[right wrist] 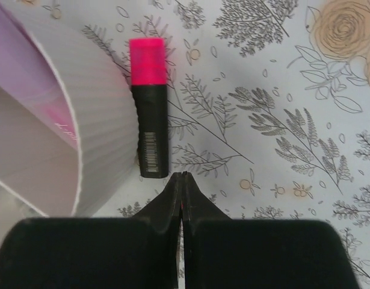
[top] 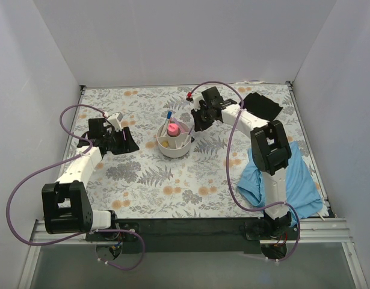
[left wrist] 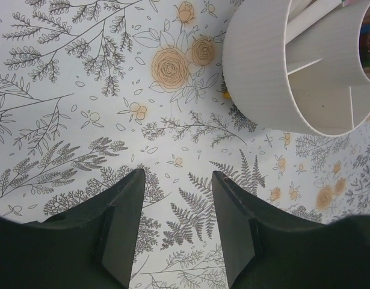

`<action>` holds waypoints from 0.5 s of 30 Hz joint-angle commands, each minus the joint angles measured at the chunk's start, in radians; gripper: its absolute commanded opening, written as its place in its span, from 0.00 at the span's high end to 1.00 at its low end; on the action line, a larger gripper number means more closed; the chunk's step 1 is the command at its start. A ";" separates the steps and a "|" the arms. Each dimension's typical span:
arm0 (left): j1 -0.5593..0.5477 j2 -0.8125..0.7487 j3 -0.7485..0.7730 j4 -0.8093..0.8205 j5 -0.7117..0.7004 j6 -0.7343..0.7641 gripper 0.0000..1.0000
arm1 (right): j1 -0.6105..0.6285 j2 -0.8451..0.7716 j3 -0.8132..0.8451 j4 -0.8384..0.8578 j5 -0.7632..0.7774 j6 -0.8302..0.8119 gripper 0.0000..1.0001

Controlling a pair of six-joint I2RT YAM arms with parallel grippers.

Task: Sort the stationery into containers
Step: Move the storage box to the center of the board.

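Observation:
The round white organiser (top: 174,146) stands mid-table; it holds a blue-capped marker (top: 169,115), a pink item (top: 172,128) and tan blocks (top: 165,143). My right gripper (top: 197,124) is shut just right of it. In the right wrist view its tips (right wrist: 182,176) sit just short of a stubby pink-and-dark case (right wrist: 150,114) that lies flat against the organiser's wall (right wrist: 100,120). A thin red sliver shows in the seam between the fingers. My left gripper (top: 129,146) is open and empty, low over the table left of the organiser (left wrist: 263,66); its tips (left wrist: 175,174) frame bare tablecloth.
A small red cable fitting sits on the right wrist. A black cloth (top: 263,103) lies at the back right. A blue cloth (top: 302,180) lies by the right arm's base. White walls close in the floral table on three sides.

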 commanded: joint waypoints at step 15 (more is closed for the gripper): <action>0.025 -0.028 0.021 -0.010 -0.013 0.025 0.51 | 0.092 0.029 0.101 -0.004 -0.161 0.093 0.99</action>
